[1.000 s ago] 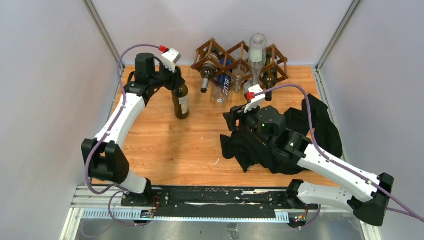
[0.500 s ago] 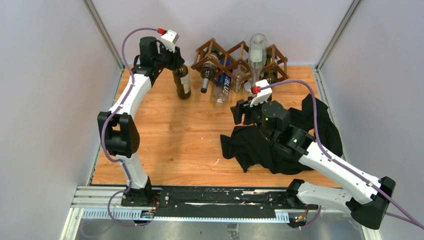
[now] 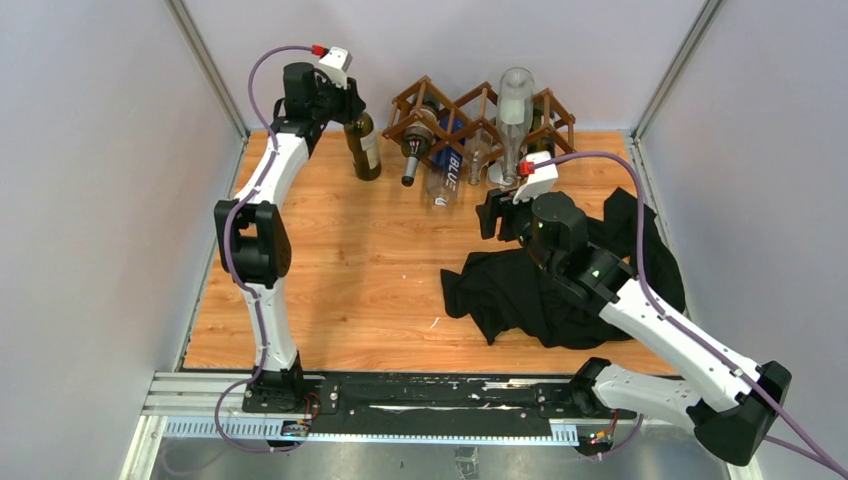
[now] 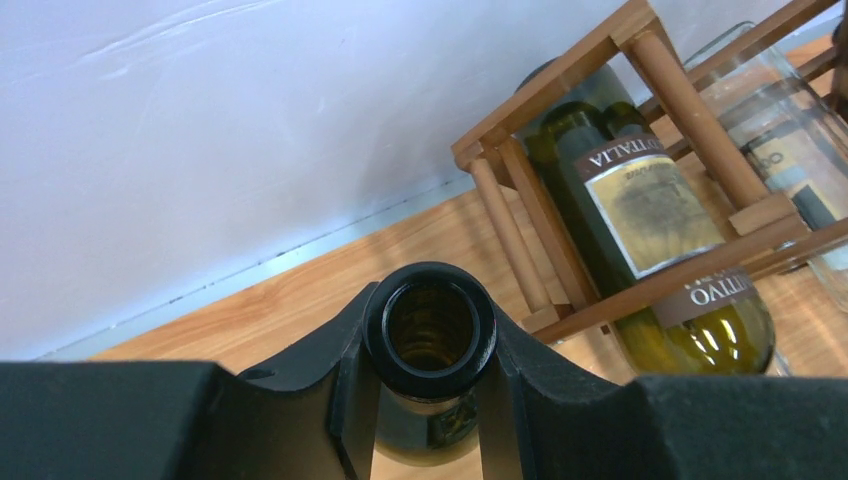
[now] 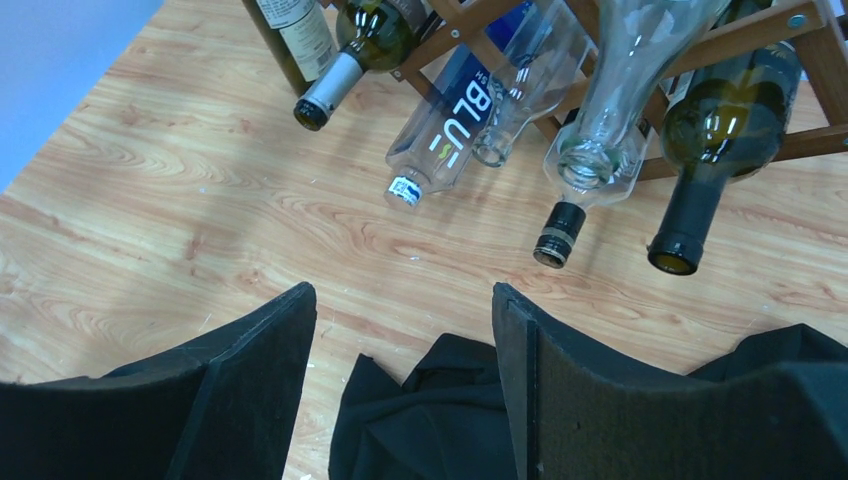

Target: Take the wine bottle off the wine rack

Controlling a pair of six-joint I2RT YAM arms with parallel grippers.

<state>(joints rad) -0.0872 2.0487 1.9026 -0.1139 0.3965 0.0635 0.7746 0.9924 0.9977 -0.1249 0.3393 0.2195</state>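
1. Pale walls [image 3: 100,200] enclosed a wooden table [image 3: 340,260].
2. The left gripper [image 3: 340,105] clamped the wine bottle [image 3: 362,150] by its neck; only the wrist view showed its open mouth.
3. Overhead, the bottle stood upright just left of the wine rack [image 3: 480,115].
4. The right gripper [image 5: 402,295] gaped above a black cloth [image 3: 560,290].

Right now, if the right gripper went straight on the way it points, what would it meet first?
Probably the clear BLU bottle, whose capped neck juts from the wine rack ahead of the right gripper; depth is unclear, so the table might come first.
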